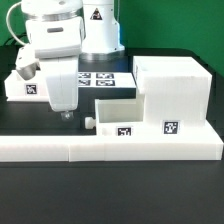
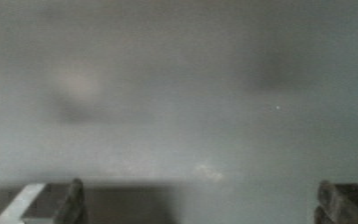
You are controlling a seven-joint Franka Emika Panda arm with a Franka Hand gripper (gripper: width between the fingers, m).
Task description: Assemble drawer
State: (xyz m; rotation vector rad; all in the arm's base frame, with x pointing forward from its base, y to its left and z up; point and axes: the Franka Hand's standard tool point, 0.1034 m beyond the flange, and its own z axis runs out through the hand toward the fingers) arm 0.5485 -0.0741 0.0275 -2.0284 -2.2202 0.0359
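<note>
We see the gripper spread wide and empty. It hangs, seemingly just beside the knobbed tray, though the wrist view is blurred.

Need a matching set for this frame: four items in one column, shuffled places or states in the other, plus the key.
Items
1. drawer housing
2. knobbed tray
3. long L-shaped bar
4. end effector

Places or states
A. runs along the front, nearest the exterior camera
B. open, pointing down, to the exterior view's left of the tray
C. tallest white box, at the exterior view's right
D. low, beside the housing, knob toward the exterior view's left

Pairs: 1-C, 2-D, 3-A, 4-B
</note>
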